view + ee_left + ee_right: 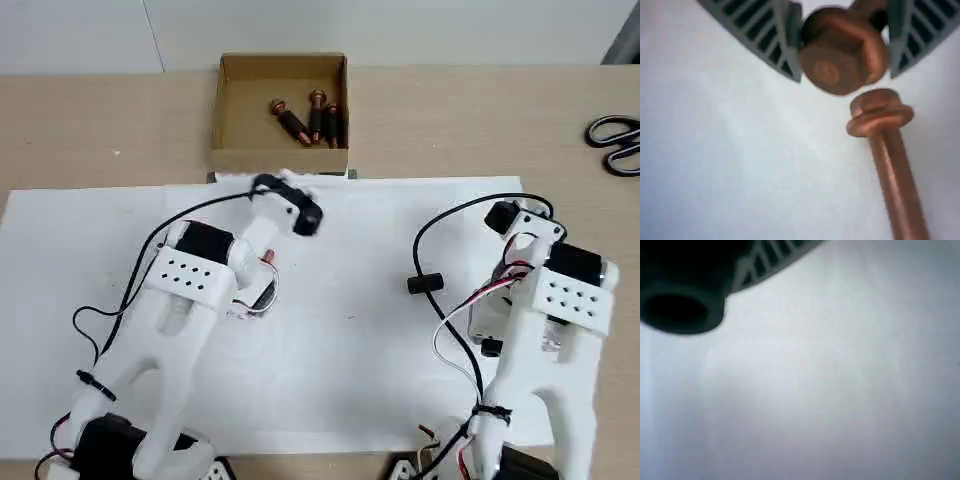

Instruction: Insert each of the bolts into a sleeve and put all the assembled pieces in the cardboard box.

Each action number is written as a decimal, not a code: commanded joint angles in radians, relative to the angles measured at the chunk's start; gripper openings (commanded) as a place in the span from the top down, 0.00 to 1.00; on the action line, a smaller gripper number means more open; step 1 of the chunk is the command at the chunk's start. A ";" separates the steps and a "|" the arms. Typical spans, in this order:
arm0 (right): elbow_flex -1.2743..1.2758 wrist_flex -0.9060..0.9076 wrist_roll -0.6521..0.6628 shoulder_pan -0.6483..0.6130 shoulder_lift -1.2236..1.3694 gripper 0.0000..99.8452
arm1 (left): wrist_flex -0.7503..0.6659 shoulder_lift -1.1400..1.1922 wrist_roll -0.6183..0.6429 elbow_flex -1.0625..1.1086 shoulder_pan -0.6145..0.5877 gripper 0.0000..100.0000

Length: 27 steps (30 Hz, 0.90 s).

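Three pieces (312,118) sit in the cardboard box (225,110); the left gripper (842,50) clamps a copper bolt (840,62), which likely needs aligning next with the black sleeve (677,310) at the right gripper (492,335), whose grip is unclear.

The left arm (185,290) leans forward, its gripper (844,72) pointing down, fingers (760,30) clamped on a bolt (835,55). The right arm (555,300) sits folded low.

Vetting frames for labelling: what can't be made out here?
Sleeve, right wrist view: blurred, cut off by the frame edge; held or not is unclear.
Held bolt, left wrist view: shank hidden behind its own head.
Second bolt, same view: tip cut off by the edge.
Scissors, high view: cut off by the right edge.
Assembled pieces in the cardboard box, high view: too small to judge seating.
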 commanded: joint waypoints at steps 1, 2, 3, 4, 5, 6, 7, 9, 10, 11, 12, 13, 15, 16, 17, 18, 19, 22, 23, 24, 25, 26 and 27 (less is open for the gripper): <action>-0.005 -0.016 0.003 0.007 -0.024 1.00 | -0.035 -0.006 0.238 -0.041 -0.006 0.98; -0.005 -0.016 0.003 0.007 -0.024 1.00 | -0.044 -0.006 0.287 -0.041 -0.012 0.98; -0.005 -0.016 0.003 0.007 -0.024 1.00 | -0.054 -0.006 0.328 -0.041 -0.023 0.98; -0.005 -0.016 0.003 0.007 -0.024 1.00 | -0.068 -0.006 0.353 -0.039 -0.034 0.98; -0.005 -0.016 0.003 0.007 -0.024 1.00 | -0.089 -0.006 0.367 -0.035 -0.049 0.98; -0.005 -0.016 0.003 0.007 -0.024 1.00 | -0.107 -0.005 0.374 -0.033 -0.069 0.98; -0.005 -0.016 0.003 0.007 -0.024 1.00 | -0.133 -0.005 0.376 -0.027 -0.087 0.98; -0.005 -0.016 0.002 0.007 -0.024 1.00 | -0.199 -0.005 0.376 0.001 -0.121 0.98; -0.005 -0.016 0.002 0.007 -0.024 1.00 | -0.229 -0.005 0.376 0.019 -0.132 0.98; -0.005 -0.016 0.002 0.007 -0.024 1.00 | -0.250 -0.005 0.370 0.042 -0.138 0.98; -0.005 -0.016 0.002 0.007 -0.024 1.00 | -0.267 -0.005 0.368 0.065 -0.138 0.98; -0.005 -0.016 0.002 0.007 -0.024 1.00 | -0.279 -0.005 0.368 0.087 -0.137 0.98; -0.005 -0.016 0.002 0.007 -0.024 1.00 | -0.290 -0.005 0.354 0.117 -0.133 0.98; -0.005 -0.016 0.002 0.007 -0.025 1.00 | -0.292 -0.005 0.336 0.127 -0.133 0.97; -0.005 -0.016 0.002 0.007 -0.025 1.00 | -0.290 -0.005 0.324 0.133 -0.135 0.95; -0.005 -0.016 0.002 0.007 -0.025 1.00 | -0.287 -0.006 0.316 0.134 -0.140 0.93; -0.005 -0.016 0.002 0.007 -0.025 1.00 | -0.287 -0.006 0.316 0.134 -0.141 0.91; -0.005 -0.016 0.002 0.007 -0.025 1.00 | -0.285 -0.008 0.313 0.130 -0.141 0.89; -0.005 -0.016 0.002 0.007 -0.025 1.00 | -0.285 -0.008 0.313 0.128 -0.141 0.88; -0.005 -0.016 0.002 0.007 -0.025 1.00 | -0.285 -0.009 0.313 0.127 -0.138 0.88; -0.005 -0.016 0.002 0.007 -0.027 1.00 | -0.285 -0.012 0.311 0.127 -0.137 0.88; -0.005 -0.016 0.002 0.008 -0.028 1.00 | -0.285 -0.014 0.307 0.125 -0.137 0.88; -0.005 -0.016 0.002 0.008 -0.028 1.00 | -0.285 -0.014 0.287 0.119 -0.137 0.88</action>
